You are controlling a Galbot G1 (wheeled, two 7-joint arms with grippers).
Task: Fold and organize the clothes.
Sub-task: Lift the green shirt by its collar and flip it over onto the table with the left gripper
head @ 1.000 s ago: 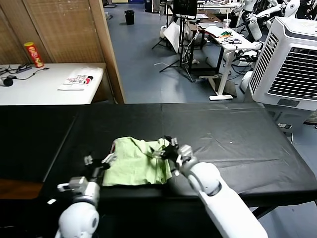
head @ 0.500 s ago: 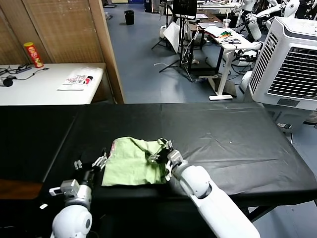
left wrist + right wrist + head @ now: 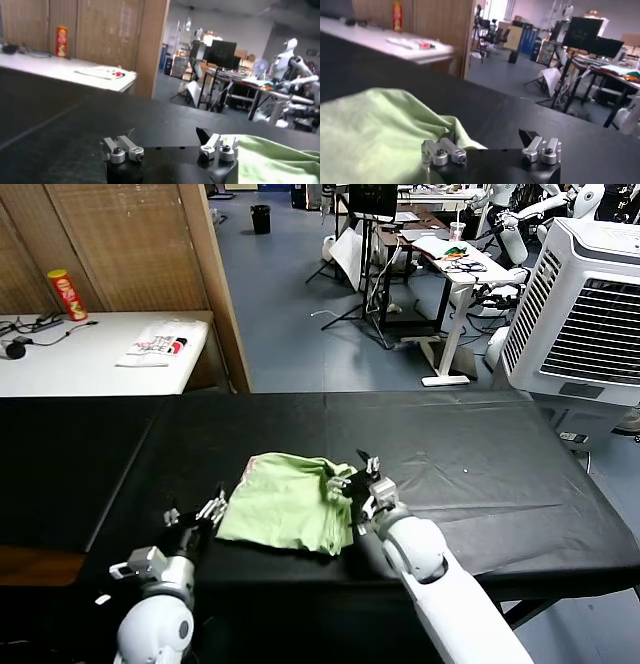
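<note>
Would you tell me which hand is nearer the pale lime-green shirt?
Right. The right hand meets the pale lime-green shirt at its right edge; the left hand sits just off its left edge.

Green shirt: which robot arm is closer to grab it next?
Probably the right. The right gripper is open, one finger at the shirt's bunched edge. The left gripper, also open, sits just off the shirt's other side on the black table.

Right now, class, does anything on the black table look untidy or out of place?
Yes: the shirt lies in a mostly flat, rough rectangle, bunched at the right, near the front edge of the black table, not a neat fold. The left pincer and right pincer flank it, both open and holding nothing.
</note>
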